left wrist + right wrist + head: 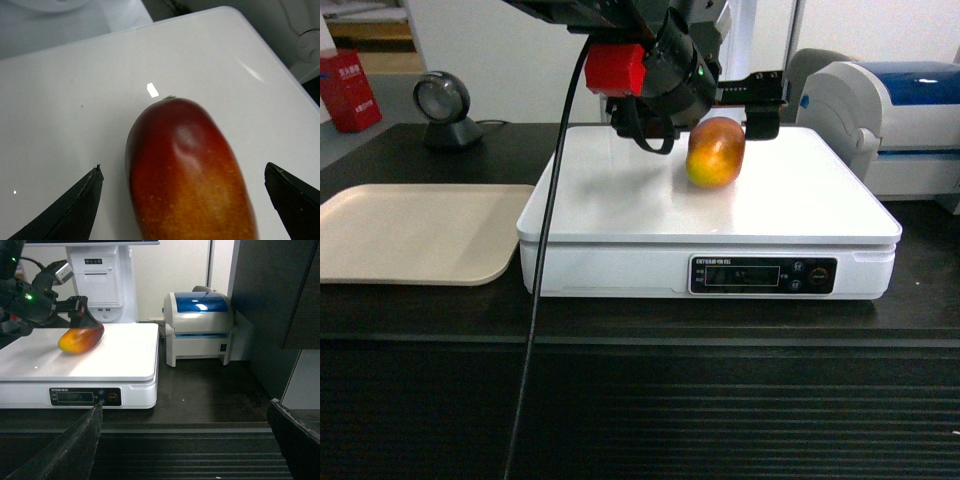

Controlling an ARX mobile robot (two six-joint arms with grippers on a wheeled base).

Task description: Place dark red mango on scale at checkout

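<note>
Mango placement looks all but finished, and reading the head view from left to right sets out what the release needs. At far left a beige tray lies on the dark counter, just beside the scale and not part of the job. On the scale's white platter the dark red mango lies on its side, right of centre and toward the back, its red end pointing away from the wrist camera in the left wrist view. The left tool hangs over it with its fingers spread wide to either side of the fruit; the left wrist view shows a clear strip of white platter between each fingertip and the skin, so it grips nothing. Judging by that, the step in hand is the withdrawal: lift straight up, fingers held apart, so neither tip nudges the rounded fruit into a roll across the glossy surface. Farther right stands a white and blue printer, well apart from the mango. The right tool hangs low in front of the counter's ribbed face, spread wide and empty, and should stay clear.
</note>
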